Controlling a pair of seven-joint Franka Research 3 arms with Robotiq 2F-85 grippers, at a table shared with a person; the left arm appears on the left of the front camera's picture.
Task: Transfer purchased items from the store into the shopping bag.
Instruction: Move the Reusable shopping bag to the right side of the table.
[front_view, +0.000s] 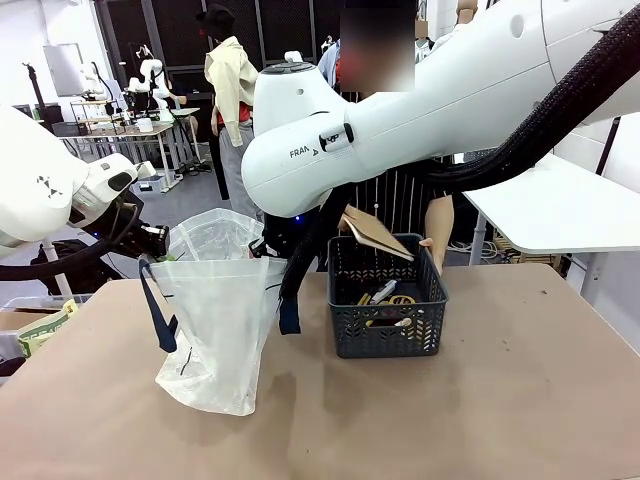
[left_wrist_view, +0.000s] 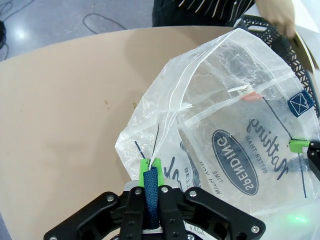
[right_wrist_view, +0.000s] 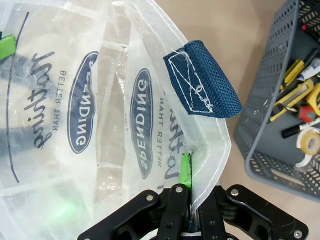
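Translucent white plastic shopping bag (front_view: 215, 320) hung open beside the black lattice basket (front_view: 388, 312); left gripper (left_wrist_view: 151, 172) clamped its navy strap, right gripper (right_wrist_view: 186, 172) pinched its rim.

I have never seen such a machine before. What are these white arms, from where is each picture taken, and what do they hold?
These are two robot arms at a brown table, with a person standing across it. The front view comes from a fixed camera between the arms; the other two come from cameras on each wrist.

The left gripper is shut on a navy strap of the shopping bag. The right gripper pinches the bag's rim. Together they hold the translucent bag up and open.

Beside it stands a dark mesh basket with small tools inside, some yellow-handled. The person's hand is at the basket's far rim, by a flat brown cardboard piece.
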